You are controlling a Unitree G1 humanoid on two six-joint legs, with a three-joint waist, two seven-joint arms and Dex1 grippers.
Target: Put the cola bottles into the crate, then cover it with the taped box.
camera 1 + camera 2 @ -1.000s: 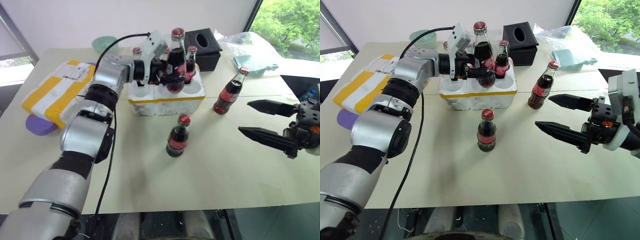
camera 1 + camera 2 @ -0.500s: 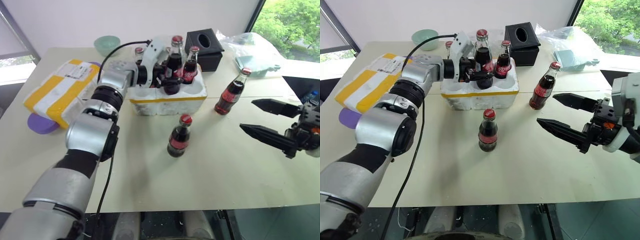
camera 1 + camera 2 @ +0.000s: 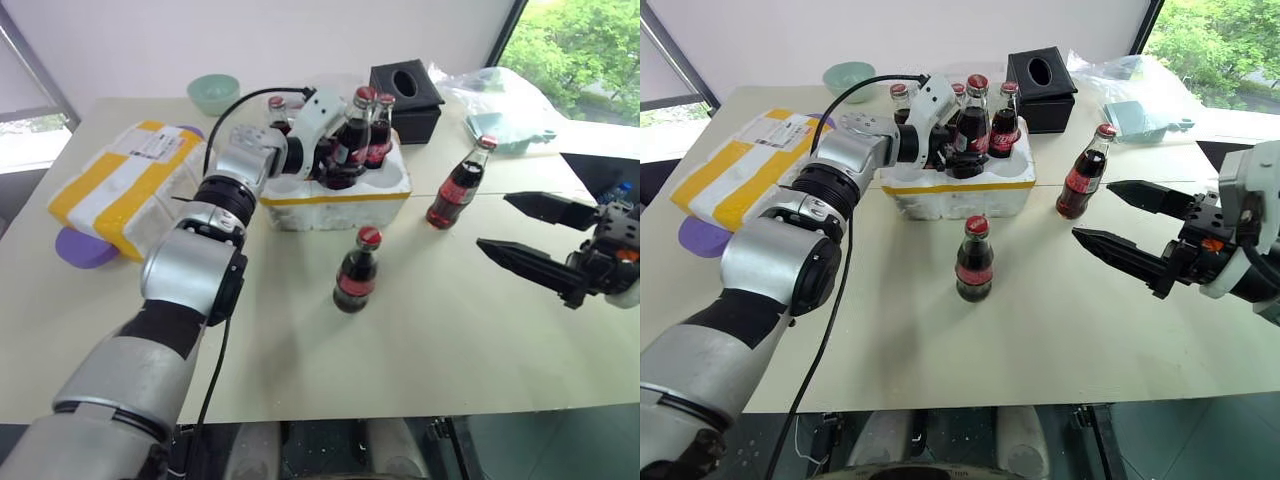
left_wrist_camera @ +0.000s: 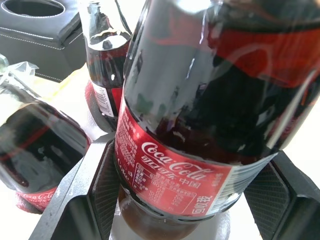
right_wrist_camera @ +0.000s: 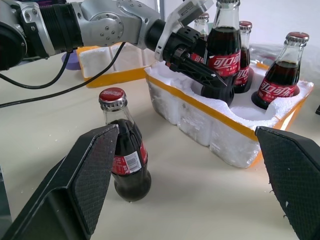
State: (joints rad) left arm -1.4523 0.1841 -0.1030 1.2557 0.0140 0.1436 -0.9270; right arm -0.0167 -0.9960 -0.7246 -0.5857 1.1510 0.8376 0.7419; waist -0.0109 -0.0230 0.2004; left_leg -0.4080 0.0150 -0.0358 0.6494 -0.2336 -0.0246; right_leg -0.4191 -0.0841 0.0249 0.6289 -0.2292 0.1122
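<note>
One cola bottle [image 3: 971,128] sits between the left end effector [image 3: 958,150] fingers, gripped, upright, cap up, in the crate [image 3: 960,190]. Right end effector [image 3: 1108,218] gapes wide, empty.

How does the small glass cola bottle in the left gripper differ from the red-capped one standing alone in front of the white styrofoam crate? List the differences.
The held bottle is clamped low on its body by the left gripper; the lone bottle is untouched.
The held bottle has its base in a well of the crate; the lone bottle stands on the bare table.
Both are upright, with dark cola, red caps and red labels.
</note>
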